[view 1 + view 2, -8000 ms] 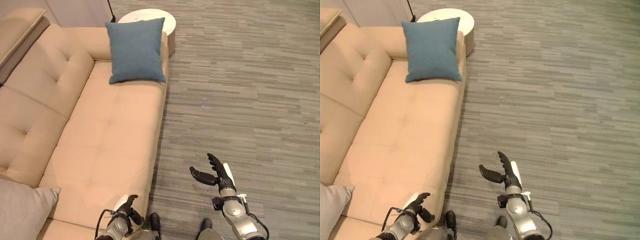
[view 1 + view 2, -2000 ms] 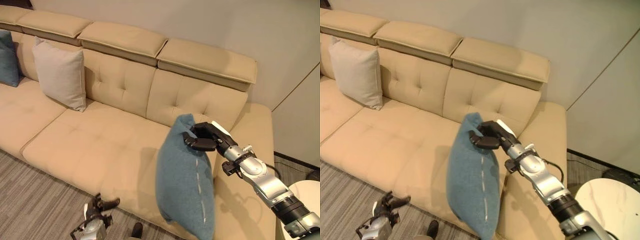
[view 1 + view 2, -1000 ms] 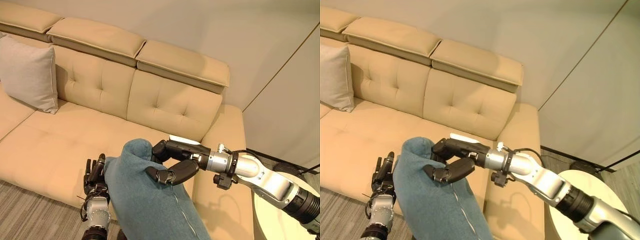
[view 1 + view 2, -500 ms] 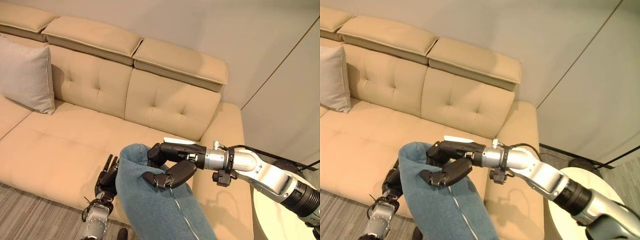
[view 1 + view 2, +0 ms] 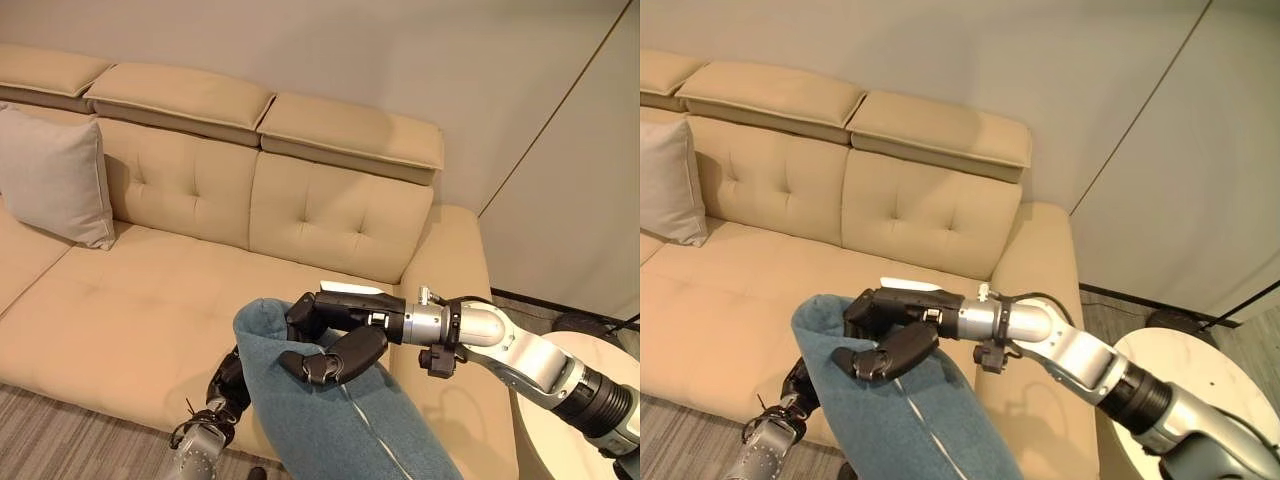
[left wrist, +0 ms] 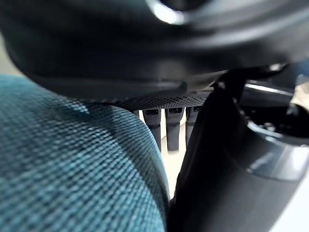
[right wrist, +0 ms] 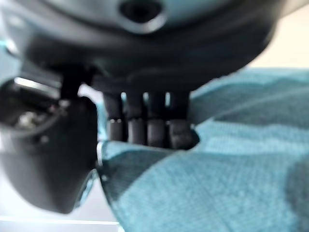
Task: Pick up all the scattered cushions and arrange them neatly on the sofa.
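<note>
Right robot hand (image 5: 330, 345) pinches the teal cushion (image 5: 330, 420) by its top corner, carrying it above the sofa (image 5: 150, 300) seat's front edge for placement, while left robot hand (image 5: 228, 385) braces its side, finger state unclear.

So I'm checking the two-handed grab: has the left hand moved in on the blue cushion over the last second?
Yes. The left hand now sits tucked against the blue cushion, held by the right hand before the sofa; earlier it stood apart, fingers straight.
</note>
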Robot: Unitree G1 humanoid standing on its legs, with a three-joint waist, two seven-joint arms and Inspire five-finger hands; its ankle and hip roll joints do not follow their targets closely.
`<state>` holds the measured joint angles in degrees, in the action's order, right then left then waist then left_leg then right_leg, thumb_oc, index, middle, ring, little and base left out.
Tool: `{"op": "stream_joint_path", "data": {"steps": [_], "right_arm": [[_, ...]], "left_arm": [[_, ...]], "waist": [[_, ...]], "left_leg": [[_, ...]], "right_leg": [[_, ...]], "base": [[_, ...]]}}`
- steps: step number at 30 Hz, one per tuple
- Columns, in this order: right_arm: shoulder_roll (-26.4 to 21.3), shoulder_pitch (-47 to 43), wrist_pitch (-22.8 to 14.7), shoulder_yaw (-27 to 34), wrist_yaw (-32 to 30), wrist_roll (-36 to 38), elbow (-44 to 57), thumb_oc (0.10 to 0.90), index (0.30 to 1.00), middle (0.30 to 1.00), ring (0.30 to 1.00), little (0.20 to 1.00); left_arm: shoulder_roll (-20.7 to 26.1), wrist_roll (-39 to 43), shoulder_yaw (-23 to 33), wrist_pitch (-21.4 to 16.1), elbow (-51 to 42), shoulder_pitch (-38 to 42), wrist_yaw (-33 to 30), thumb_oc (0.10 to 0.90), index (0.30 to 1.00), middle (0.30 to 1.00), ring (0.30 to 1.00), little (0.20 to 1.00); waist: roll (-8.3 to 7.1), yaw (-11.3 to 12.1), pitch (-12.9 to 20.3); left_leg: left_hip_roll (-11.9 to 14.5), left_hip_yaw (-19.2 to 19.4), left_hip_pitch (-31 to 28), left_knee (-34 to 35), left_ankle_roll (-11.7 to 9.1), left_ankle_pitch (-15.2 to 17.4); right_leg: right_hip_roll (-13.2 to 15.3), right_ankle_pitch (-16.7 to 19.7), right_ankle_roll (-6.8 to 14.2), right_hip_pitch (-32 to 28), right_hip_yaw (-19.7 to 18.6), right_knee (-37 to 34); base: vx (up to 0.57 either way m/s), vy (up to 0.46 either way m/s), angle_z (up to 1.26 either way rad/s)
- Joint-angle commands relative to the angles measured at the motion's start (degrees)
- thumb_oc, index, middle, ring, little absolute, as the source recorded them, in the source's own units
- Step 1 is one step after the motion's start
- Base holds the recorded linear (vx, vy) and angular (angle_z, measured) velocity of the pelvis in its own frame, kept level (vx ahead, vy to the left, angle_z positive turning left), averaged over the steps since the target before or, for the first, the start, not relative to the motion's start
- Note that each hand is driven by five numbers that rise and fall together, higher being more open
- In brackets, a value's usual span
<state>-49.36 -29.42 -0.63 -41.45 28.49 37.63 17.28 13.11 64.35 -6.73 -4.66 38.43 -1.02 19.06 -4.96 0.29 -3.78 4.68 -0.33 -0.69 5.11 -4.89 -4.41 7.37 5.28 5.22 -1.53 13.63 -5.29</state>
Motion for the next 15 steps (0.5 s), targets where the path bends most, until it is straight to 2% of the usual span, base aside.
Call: {"op": "stream_joint_path", "data": {"steps": [1, 3, 4, 6, 7, 9, 10, 11, 12, 13, 14, 15], "right_arm": [[8.08, -3.26, -6.70, 9.23, -2.42, 5.46, 7.88, 0.400, 0.300, 0.300, 0.300, 0.300], [8.11, -2.13, -6.96, 10.65, -2.87, 4.36, 7.85, 0.400, 0.300, 0.300, 0.300, 0.300], [9.21, 0.68, -7.37, 13.91, -3.81, 1.09, 7.62, 0.400, 0.300, 0.300, 0.300, 0.300], [9.69, 1.58, -7.45, 14.65, -4.20, 0.06, 7.41, 0.400, 0.300, 0.300, 0.300, 0.300], [11.88, 5.49, -7.76, 18.45, -5.80, -5.59, 6.15, 0.400, 0.300, 0.300, 0.300, 0.300], [12.93, 8.77, -8.36, 21.36, -7.25, -11.10, 4.09, 0.400, 0.300, 0.300, 0.300, 0.300], [12.94, 8.77, -8.36, 21.38, -7.26, -11.11, 4.10, 0.400, 0.300, 0.300, 0.300, 0.300], [13.23, 11.77, -8.72, 24.07, -8.00, -14.28, 3.53, 0.400, 0.300, 0.300, 0.300, 0.300], [13.77, 15.13, -9.80, 27.26, -10.22, -18.81, 1.18, 0.400, 0.300, 0.300, 0.300, 0.300], [14.66, 15.77, -10.12, 27.72, -11.25, -19.91, -0.55, 0.400, 0.300, 0.300, 0.300, 0.300], [14.99, 15.34, -10.62, 27.59, -12.29, -20.85, -2.45, 0.400, 0.300, 0.300, 0.300, 0.300], [15.13, 15.64, -10.84, 27.34, -13.38, -22.64, -3.72, 0.400, 0.300, 0.300, 0.300, 0.300]], "left_arm": [[-5.76, -1.29, -7.67, -1.00, -1.61, 6.49, 2.80, 0.400, 0.300, 0.300, 0.300, 0.300], [-5.98, -0.90, -7.20, -0.93, -1.68, 6.29, 2.41, 0.400, 0.300, 0.300, 0.300, 0.300], [-6.24, 0.46, -5.40, -1.58, -3.60, 5.34, 1.11, 0.400, 0.300, 0.300, 0.300, 0.300], [-6.24, 0.95, -5.26, -1.58, -3.96, 5.10, 0.89, 0.400, 0.300, 0.300, 0.300, 0.300], [-5.84, 2.74, -3.21, -1.59, -6.15, 3.88, 0.04, 0.400, 0.300, 0.300, 0.300, 0.300], [-4.99, 3.19, -1.20, -1.75, -7.25, 3.02, -0.47, 0.400, 0.300, 0.300, 0.300, 0.300], [-4.98, 3.19, -1.20, -1.75, -7.24, 3.04, -0.47, 0.400, 0.300, 0.300, 0.300, 0.300], [-4.61, 3.97, -0.28, -2.17, -8.55, 2.72, -0.78, 0.400, 0.300, 0.300, 0.300, 0.300], [-4.55, 5.65, 1.33, -3.76, -10.28, 3.83, -1.98, 0.400, 0.300, 0.300, 0.300, 0.300], [-4.51, 6.09, 2.19, -4.58, -11.39, 4.51, -2.87, 0.400, 0.300, 0.300, 0.300, 0.300], [-3.93, 5.95, 3.01, -5.08, -12.07, 5.25, -3.67, 0.400, 0.300, 0.300, 0.300, 0.300], [-3.36, 5.67, 3.32, -5.32, -12.11, 5.64, -4.38, 0.400, 0.300, 0.300, 0.300, 0.300]], "waist": [[0.71, -0.50, 2.25], [0.82, -0.49, 2.18], [1.68, -0.54, 1.41], [1.83, -0.34, 1.18], [2.88, -0.28, -0.58], [3.53, -0.20, -1.72], [3.55, -0.24, -1.59], [3.84, -0.69, -1.86], [4.10, -1.84, -2.08], [4.05, -2.12, -2.05], [3.91, -1.68, -1.72], [3.84, -1.27, -1.59]], "left_leg": [[-1.81, 3.01, -0.70, -0.11, 1.73, 5.33], [-2.47, 2.89, -0.81, -0.11, 2.31, 5.64], [-3.58, 2.96, -1.64, -0.11, 3.64, 6.29], [-3.92, 2.97, -1.85, -0.11, 3.96, 6.35], [-5.38, 2.02, -3.16, -0.11, 5.37, 6.14], [-5.76, 1.36, -3.97, -0.11, 5.94, 6.22], [-5.74, 1.31, -3.76, -0.11, 5.96, 6.10], [-6.09, 0.01, -3.66, -0.11, 6.08, 5.65], [-7.02, -2.79, -3.39, -0.11, 6.04, 4.65], [-7.53, -3.79, -3.01, -0.11, 5.77, 4.05], [-8.35, -4.23, -2.37, -0.11, 5.57, 3.61], [-8.76, -4.68, -1.99, -0.11, 5.24, 3.31]], "right_leg": [[3.89, -4.84, 4.28, -4.02, -0.20, 2.37], [4.63, -4.80, 4.57, -3.71, -0.41, 3.36], [6.47, -4.80, 5.10, -2.15, -0.90, 7.68], [7.24, -4.79, 5.15, -1.66, -0.99, 9.61], [9.84, -2.01, 5.02, 0.39, -0.71, 17.87], [10.33, -2.40, 4.37, 1.40, 0.03, 23.95], [10.30, -2.21, 4.35, 1.51, 0.10, 23.79], [8.14, -3.66, 3.35, 2.32, -1.44, 27.05], [-0.42, -9.68, 1.79, 4.00, -7.28, 29.28], [-3.84, -11.19, 1.97, 5.43, -8.65, 29.86], [-5.68, -11.99, 1.50, 5.36, -8.08, 28.25], [-6.67, -14.22, -0.42, 4.41, -6.65, 26.08]], "base": [[0.00, 0.162, -0.02], [-0.01, 0.178, 0.01], [-0.03, 0.200, -0.02], [-0.03, 0.203, -0.05], [-0.02, 0.206, -0.08], [-0.04, 0.158, 0.13], [-0.04, 0.069, 0.20], [-0.03, 0.068, 0.26], [-0.04, 0.074, 0.54], [-0.04, 0.041, 1.14], [-0.04, 0.000, 1.26], [-0.02, -0.037, 0.88]]}}
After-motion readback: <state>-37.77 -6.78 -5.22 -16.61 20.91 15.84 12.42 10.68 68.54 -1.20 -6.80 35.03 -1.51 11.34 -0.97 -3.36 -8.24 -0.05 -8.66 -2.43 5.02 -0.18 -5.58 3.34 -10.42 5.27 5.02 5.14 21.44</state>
